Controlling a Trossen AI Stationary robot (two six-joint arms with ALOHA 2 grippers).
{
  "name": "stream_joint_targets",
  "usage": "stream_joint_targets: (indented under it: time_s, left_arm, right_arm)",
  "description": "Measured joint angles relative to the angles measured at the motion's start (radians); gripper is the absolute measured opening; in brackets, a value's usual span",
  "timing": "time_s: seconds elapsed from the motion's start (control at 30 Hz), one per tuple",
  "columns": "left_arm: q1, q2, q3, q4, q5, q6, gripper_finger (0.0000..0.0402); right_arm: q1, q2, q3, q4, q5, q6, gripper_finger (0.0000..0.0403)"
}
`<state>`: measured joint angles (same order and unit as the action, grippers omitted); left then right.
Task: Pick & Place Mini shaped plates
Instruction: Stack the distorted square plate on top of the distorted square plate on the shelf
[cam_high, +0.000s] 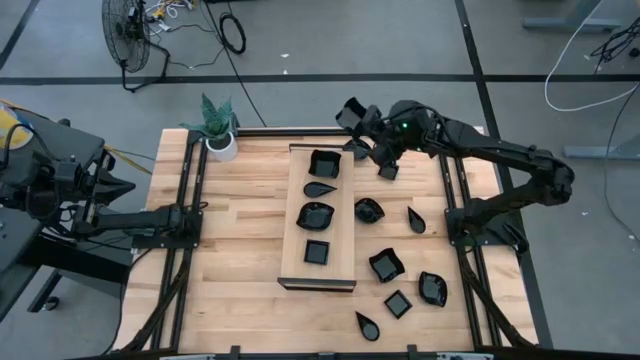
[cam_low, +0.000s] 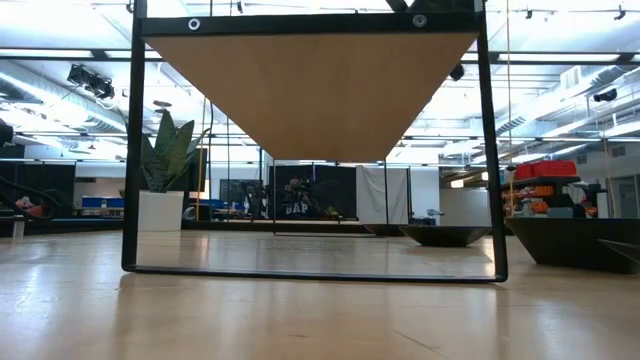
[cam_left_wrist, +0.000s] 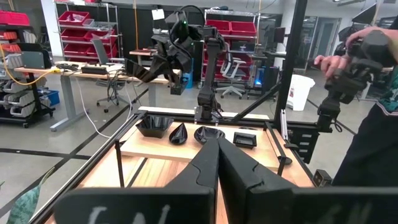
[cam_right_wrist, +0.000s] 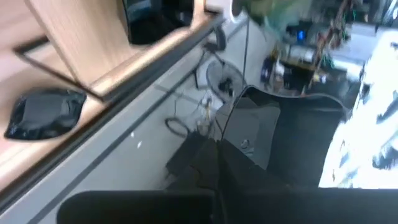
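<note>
Four black mini shaped plates lie in a row on the long pale wooden board (cam_high: 343, 215), among them a square bowl (cam_high: 324, 162) and a flat square (cam_high: 317, 251). Several more lie on the table right of the board, such as a wavy one (cam_high: 386, 264) and a teardrop (cam_high: 416, 220). My right gripper (cam_high: 362, 122) hangs above the table's far edge, beyond the board's far end, shut on one black plate (cam_high: 350, 112). My left gripper (cam_high: 195, 211) waits shut at the table's left edge, touching nothing. My right gripper pinches the black plate by its rim (cam_right_wrist: 244, 147) between its two shut fingers. The fingers reach in from the table's right side, slanting down. The plate (cam_left_wrist: 142, 70) is lifted clear of table and board and sits tilted beyond the fingertips.
A small white pot with a green plant (cam_high: 220, 140) stands at the table's far left corner. Black frame rails (cam_high: 185, 250) run along both side edges. Bare wood lies between the left rail and the board. A person (cam_left_wrist: 373, 112) stands at the table's near side.
</note>
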<state>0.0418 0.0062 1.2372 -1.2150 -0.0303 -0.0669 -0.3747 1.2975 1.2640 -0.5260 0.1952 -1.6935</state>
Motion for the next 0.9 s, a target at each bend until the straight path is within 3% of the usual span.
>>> stream_joint_targets:
  time_s: [0.43, 0.9]
  left_arm:
    - [0.000, 0.000, 0.000, 0.000, 0.000, 0.000, 0.0014]
    - [0.000, 0.000, 0.000, 0.000, 0.000, 0.000, 0.0014]
  right_arm:
    - [0.064, 0.136, 0.154, -0.030, -0.190, 0.030, 0.0000]
    - [0.131, 0.203, 0.166, -0.163, -0.242, 0.035, 0.0000]
